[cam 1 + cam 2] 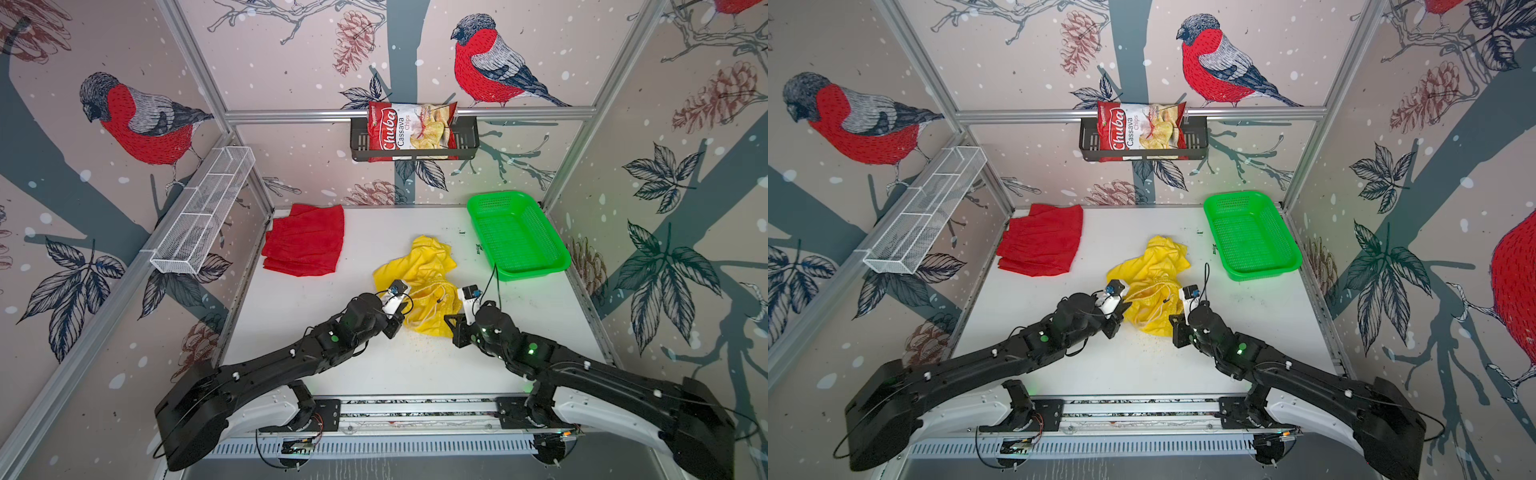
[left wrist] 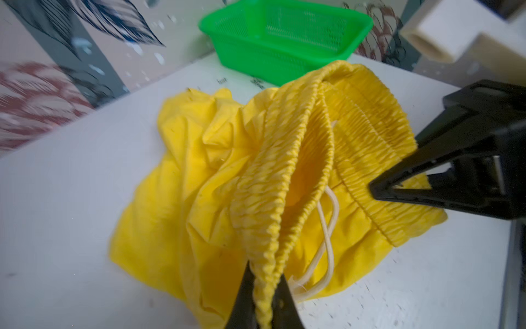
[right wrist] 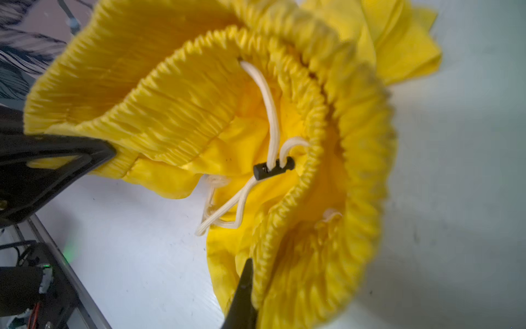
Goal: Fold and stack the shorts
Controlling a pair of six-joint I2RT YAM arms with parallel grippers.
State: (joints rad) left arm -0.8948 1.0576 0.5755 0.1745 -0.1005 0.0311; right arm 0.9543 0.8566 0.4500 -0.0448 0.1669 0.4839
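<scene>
Left wrist view: yellow shorts [image 2: 199, 171] crumpled mid-counter [image 2: 71, 228], left gripper [image 2: 264, 279] clamped on gathered waistband. Right wrist view shows up close black cord lock [image 3: 273, 168] on drawstring, right gripper [image 3: 252, 283] pinching same waistband. Both top views: red shorts [image 1: 305, 241] folded, far-left corner, well apart.
</scene>
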